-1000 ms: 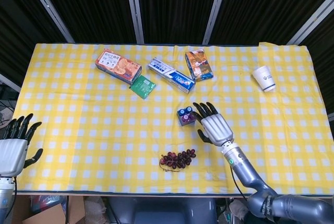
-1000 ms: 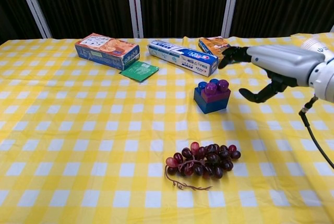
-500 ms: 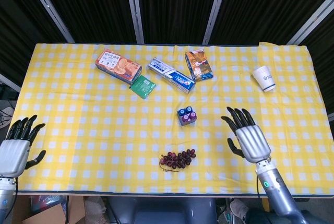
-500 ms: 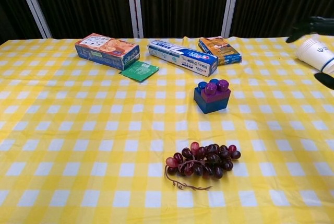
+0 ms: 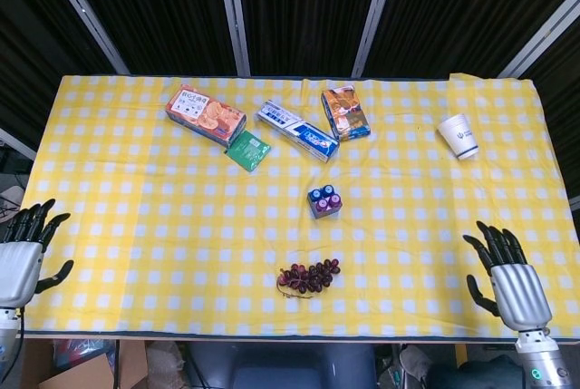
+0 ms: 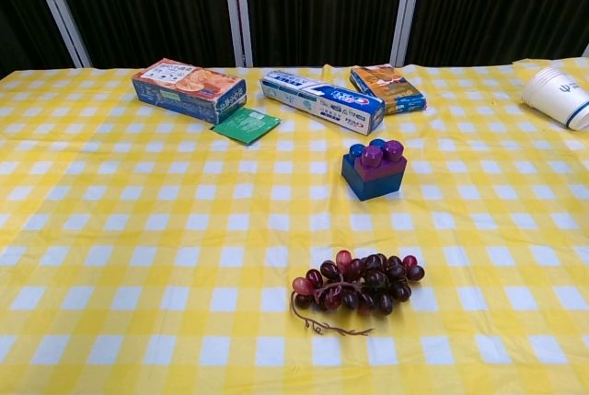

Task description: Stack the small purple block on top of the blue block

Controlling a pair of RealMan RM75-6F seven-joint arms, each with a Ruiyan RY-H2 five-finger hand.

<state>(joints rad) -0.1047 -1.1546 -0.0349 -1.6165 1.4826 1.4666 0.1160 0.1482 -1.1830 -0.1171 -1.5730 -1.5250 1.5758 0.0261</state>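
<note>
Yellow-and-white checked cloth table cover, matt and soft-looking. Small purple plastic block on blue plastic block, both smooth, slightly glossy. Glossy dark red grapes. White paper cup, matt. Printed cardboard boxes, faint sheen.

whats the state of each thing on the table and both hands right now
small purple block: stacked on the blue block
blue block: upright, under the purple one
paper cup: lying on its side
grapes: loose bunch, untouched
left robot hand: open, holding nothing, at table edge
right robot hand: open, holding nothing, at table edge
</note>
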